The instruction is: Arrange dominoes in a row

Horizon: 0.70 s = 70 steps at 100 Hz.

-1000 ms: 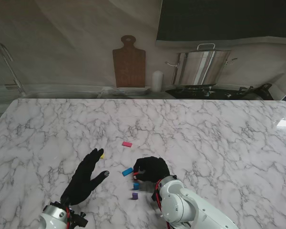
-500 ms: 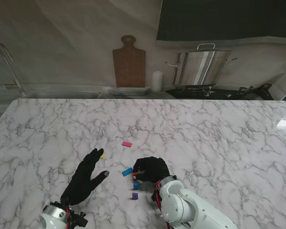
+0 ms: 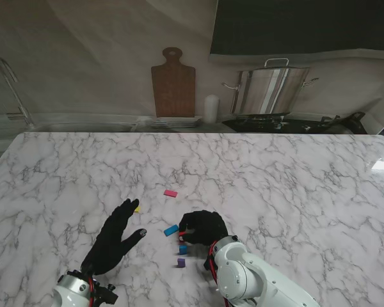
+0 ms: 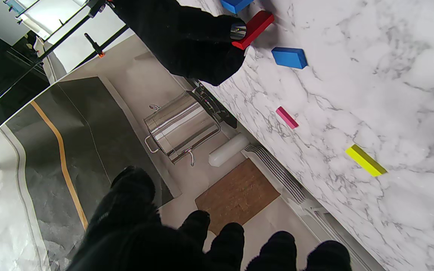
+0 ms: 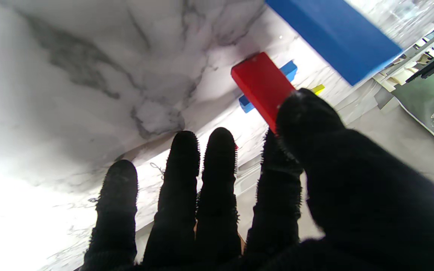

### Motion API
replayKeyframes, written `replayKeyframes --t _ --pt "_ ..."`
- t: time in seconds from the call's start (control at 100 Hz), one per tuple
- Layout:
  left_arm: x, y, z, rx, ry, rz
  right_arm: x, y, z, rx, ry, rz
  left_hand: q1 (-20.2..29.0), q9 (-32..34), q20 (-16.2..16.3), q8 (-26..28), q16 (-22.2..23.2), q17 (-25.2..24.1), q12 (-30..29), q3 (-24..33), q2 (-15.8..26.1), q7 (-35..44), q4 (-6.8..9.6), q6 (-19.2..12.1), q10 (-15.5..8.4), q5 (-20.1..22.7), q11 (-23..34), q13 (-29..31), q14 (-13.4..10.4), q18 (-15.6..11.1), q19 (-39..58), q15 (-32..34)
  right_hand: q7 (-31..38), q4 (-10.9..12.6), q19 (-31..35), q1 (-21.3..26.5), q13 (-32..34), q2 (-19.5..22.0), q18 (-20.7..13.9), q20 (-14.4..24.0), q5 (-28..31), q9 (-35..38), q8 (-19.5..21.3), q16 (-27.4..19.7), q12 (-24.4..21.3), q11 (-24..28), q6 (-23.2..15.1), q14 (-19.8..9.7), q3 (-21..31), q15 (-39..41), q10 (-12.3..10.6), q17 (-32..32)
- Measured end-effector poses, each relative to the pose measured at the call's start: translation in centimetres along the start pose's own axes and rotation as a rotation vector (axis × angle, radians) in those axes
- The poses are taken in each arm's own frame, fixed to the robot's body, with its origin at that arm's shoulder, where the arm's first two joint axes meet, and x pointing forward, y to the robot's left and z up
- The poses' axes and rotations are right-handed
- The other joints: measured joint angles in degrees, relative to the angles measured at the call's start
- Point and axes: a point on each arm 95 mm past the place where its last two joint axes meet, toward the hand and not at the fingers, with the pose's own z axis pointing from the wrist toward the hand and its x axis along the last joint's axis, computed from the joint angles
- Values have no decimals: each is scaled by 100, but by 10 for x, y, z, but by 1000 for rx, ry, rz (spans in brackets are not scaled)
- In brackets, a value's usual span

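My right hand (image 3: 203, 227) is shut on a red domino (image 3: 182, 234), pinched between thumb and forefinger (image 5: 300, 113); the red domino (image 5: 262, 84) is tilted, its far end close to the marble table (image 3: 275, 185). A blue domino (image 3: 171, 230) lies flat just to its left. Another blue domino (image 3: 182, 249) and a purple one (image 3: 180, 262) sit nearer to me. A pink domino (image 3: 171, 193) lies farther off, and a yellow domino (image 3: 137, 209) shows at my left fingertips. My left hand (image 3: 115, 236) hovers open, fingers spread. The left wrist view shows the red (image 4: 254, 29), blue (image 4: 289, 57), pink (image 4: 287, 117) and yellow (image 4: 365, 160) dominoes.
Behind the table's far edge stand a wooden cutting board (image 3: 173, 83), a white cylinder (image 3: 210, 109), a stack of plates (image 3: 173, 122) and a steel pot (image 3: 269, 89). Bare marble stretches to the right and far side.
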Motion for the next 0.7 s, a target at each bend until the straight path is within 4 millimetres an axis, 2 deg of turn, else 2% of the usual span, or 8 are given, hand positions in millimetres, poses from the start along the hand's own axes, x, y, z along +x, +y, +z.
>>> replayKeyframes --t 0.35,0.5,0.7 --pt "0 0 0 1 0 1 0 0 -1 3 2 -6 0 0 0 0 0 0 0 0 0 0 0 0 0 0 0 0 0 0 0 0 154 1 -10 1 -65 73 -8 0 -213 -87 95 0 -15 50 141 -16 0 -71 -2 -35" --pt "0 0 0 1 0 1 0 0 -2 6 3 -7 0 0 0 0 0 0 0 0 0 0 0 0 0 0 0 0 0 0 0 0 270 1 -10 1 -67 73 -8 4 -220 -147 359 0 -21 121 149 -29 2 -82 -5 -42" --pt "0 0 0 1 0 1 0 0 -2 8 2 -6 0 0 0 0 0 0 0 0 0 0 0 0 0 0 0 0 0 0 0 0 307 1 -7 1 -67 66 -9 26 -254 -147 445 0 -32 123 153 -54 2 -83 -6 -83"
